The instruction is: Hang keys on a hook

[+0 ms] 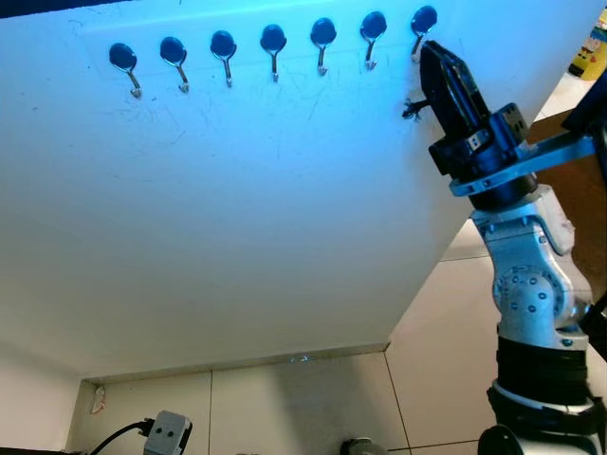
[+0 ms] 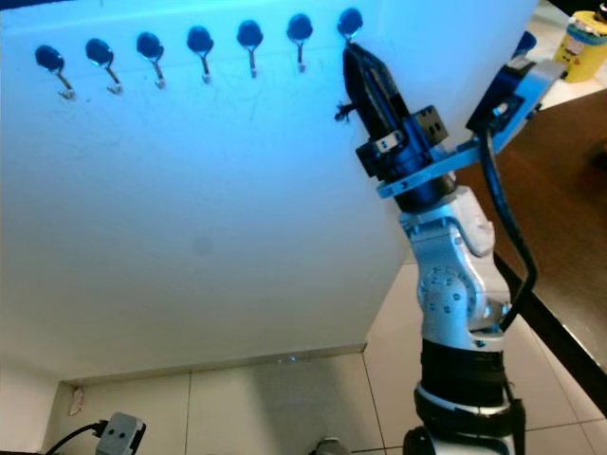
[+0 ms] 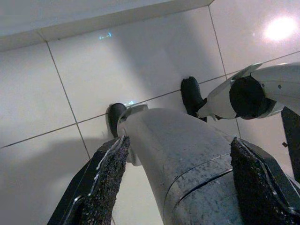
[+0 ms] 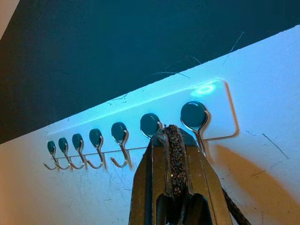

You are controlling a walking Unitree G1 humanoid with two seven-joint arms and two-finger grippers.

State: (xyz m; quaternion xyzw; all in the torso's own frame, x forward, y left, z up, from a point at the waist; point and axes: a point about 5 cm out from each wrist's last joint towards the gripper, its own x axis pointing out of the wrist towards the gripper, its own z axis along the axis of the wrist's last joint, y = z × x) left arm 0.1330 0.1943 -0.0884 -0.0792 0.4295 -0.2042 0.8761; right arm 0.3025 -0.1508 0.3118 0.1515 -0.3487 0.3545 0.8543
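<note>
Reaching up the white wall (image 1: 237, 218), the right gripper (image 1: 429, 55) has its tip just beneath the rightmost hook (image 1: 420, 28) of a row of seven dark-capped hooks (image 1: 274, 47). From the head views the two black fingers look pressed into one narrow wedge, and a small dark strand, apparently part of the keys (image 1: 412, 109), sticks out to the left of the fingers, partway down them. The right wrist view adds what the head views cannot: the rough pads (image 4: 175, 159) sit flat together with no gap, the tip lies between the last two hooks of the clear backing strip (image 4: 220, 122), and a dark cord (image 4: 232, 206) trails off beside the fingers (the keys themselves are hidden, so I cannot tell exactly how they are gripped). The left wrist view looks down at floor tiles (image 3: 56, 98) and the robot's own leg, with the left gripper (image 3: 180, 187) spread wide and holding nothing.
</note>
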